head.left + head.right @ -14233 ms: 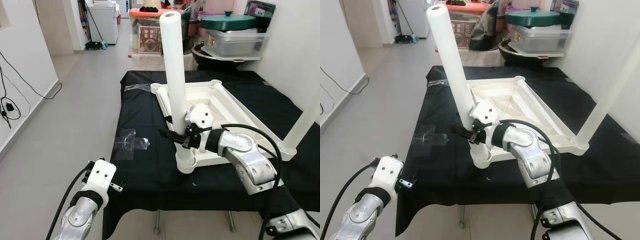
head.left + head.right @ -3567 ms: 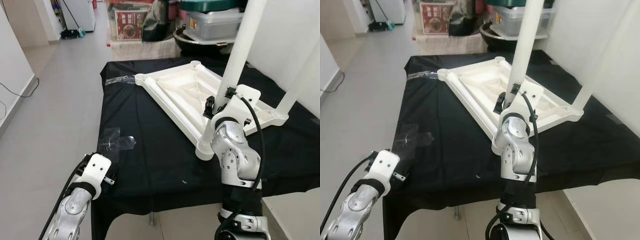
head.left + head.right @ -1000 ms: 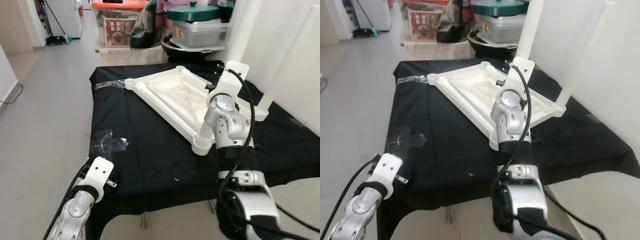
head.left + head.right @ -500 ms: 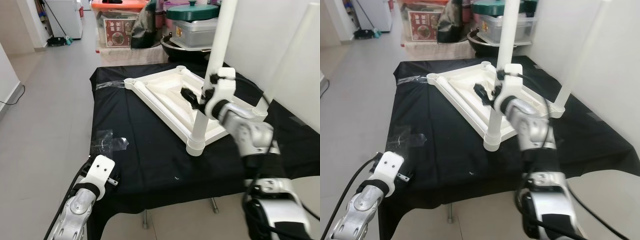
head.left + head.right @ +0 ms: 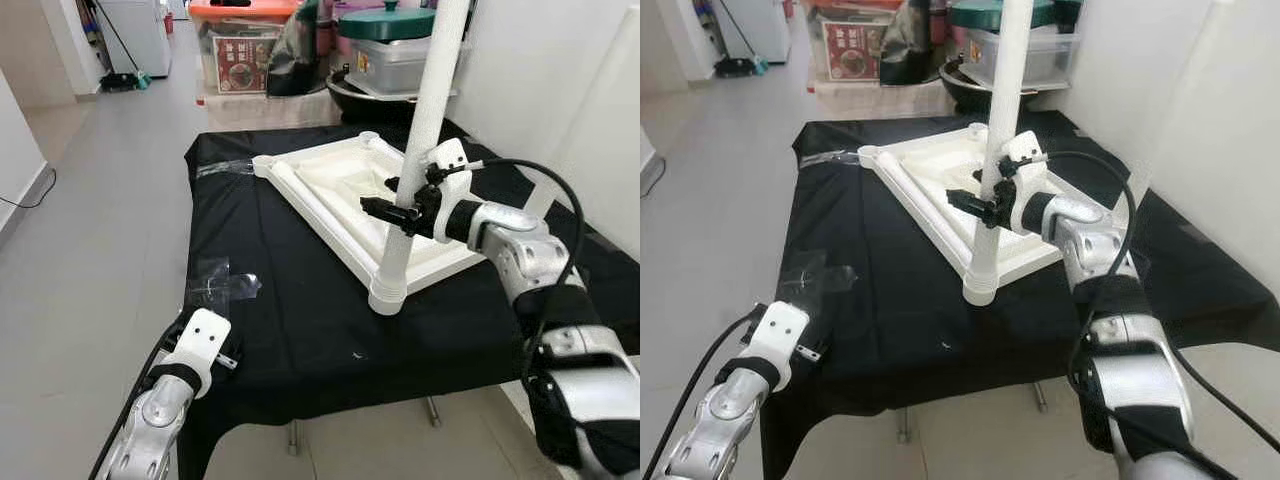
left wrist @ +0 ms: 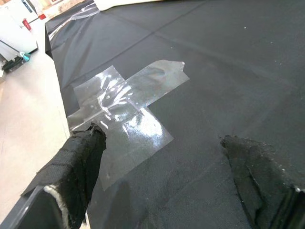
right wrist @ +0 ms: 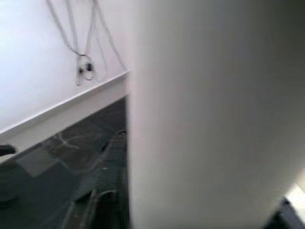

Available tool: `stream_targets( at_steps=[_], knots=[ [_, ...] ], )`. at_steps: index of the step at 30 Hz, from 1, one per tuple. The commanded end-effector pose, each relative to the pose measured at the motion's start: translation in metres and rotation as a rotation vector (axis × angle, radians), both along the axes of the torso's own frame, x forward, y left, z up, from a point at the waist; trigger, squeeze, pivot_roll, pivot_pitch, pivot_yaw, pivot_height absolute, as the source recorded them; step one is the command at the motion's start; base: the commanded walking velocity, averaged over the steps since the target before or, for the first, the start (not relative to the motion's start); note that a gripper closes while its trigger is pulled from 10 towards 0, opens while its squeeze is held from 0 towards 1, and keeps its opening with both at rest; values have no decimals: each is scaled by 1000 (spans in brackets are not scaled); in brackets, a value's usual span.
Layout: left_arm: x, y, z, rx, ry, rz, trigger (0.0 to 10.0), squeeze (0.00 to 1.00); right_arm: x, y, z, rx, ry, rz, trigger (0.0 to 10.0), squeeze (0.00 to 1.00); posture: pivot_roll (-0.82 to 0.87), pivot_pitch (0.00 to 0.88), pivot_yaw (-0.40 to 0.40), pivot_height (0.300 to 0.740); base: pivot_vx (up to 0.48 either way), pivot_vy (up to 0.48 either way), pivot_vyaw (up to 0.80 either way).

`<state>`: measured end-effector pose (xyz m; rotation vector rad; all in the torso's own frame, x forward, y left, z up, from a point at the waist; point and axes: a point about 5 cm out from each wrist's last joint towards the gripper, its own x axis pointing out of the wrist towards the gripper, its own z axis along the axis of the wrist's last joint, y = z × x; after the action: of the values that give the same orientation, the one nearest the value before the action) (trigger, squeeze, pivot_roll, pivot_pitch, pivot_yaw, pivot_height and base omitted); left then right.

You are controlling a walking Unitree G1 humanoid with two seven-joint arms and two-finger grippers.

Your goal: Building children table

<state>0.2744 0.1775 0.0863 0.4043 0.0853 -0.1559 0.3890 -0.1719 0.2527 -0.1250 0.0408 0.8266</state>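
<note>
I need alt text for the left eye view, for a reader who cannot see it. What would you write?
The right gripper clasps a white table leg standing upright in a corner socket of an upside-down white tabletop on a black-covered table. The left gripper hangs at the near edge, close to clear tape.

Right gripper (image 5: 392,208) higher on leg (image 5: 425,120)

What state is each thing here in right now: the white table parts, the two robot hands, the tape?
Tabletop: upside down on the black cloth.
Near leg: upright in its corner socket.
Right gripper: fingers around the near leg.
Left gripper: open, holding nothing.
Clear tape: stuck on the cloth, wrinkled.
</note>
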Motion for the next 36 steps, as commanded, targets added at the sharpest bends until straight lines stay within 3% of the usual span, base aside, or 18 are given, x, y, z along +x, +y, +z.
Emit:
stream_targets(
  at_steps=[1,9,11,13,14,15,18,23,24,25,26,27,28,29,32,34,35,36],
  knots=[
    [-4,1,-2,15,3,-4,10000,0,-3,10,6,31,-16,111,0,0,94,0,-64,740,0,0,0],
    [-3,1,-2,15,4,-12,10000,0,-12,18,-10,112,15,237,0,0,88,0,-55,740,0,0,0],
    [-3,0,-1,17,4,-17,10000,0,-1,18,-26,105,28,22,0,0,89,0,-55,740,0,0,0],
    [-3,0,-1,18,4,-19,10000,0,12,8,-39,72,61,-332,0,0,89,0,-56,740,0,0,0],
    [-3,0,-1,18,4,-19,10000,0,12,8,-39,72,61,-332,0,0,89,0,-56,740,0,0,0],
    [-3,1,-1,18,5,-18,10000,0,15,-3,-45,83,83,-552,0,0,86,0,-54,740,0,0,0],
    [-5,-1,-3,16,13,-18,10000,0,0,-20,-61,147,109,-1032,0,0,85,0,-51,740,0,0,0],
    [-5,-2,-3,17,15,-21,10000,0,-10,-10,-62,165,89,-1082,0,0,82,0,-48,740,0,0,0],
    [-4,-3,-3,16,15,-23,10000,0,-18,8,-64,171,95,-1076,0,0,86,0,-47,740,0,0,0],
    [-4,-3,-2,15,15,-24,10000,0,-24,30,-64,157,108,-1011,4471,0,81,0,-45,740,0,0,0],
    [-4,-3,-2,15,15,-24,10000,0,-24,30,-64,157,108,-1011,4471,0,81,0,-45,740,0,0,0],
    [-3,-3,-2,15,15,-25,10000,0,-29,44,-64,164,121,-968,10000,0,78,0,-44,740,0,0,0],
    [-3,-2,-2,15,15,-26,10000,0,-31,52,-64,168,131,-941,10000,0,78,0,-44,740,0,0,0],
    [-2,-2,-2,16,15,-26,10000,0,-32,57,-62,193,122,-893,10000,929,75,0,-45,740,0,0,0],
    [-2,-2,-2,16,15,-26,10000,0,-29,63,-54,253,98,-816,10000,1000,76,0,-49,740,0,0,0],
    [-2,-3,-2,16,15,-26,10000,0,-27,66,-47,267,83,-759,10000,1000,75,0,-51,740,0,0,0],
    [-3,-4,-2,13,15,-24,10000,0,-25,71,-31,270,52,-658,10000,161,73,0,-53,740,0,0,0],
    [-3,-4,-2,13,15,-24,10000,0,-25,71,-31,270,52,-658,10000,161,73,0,-53,740,0,0,0]
  ],
)
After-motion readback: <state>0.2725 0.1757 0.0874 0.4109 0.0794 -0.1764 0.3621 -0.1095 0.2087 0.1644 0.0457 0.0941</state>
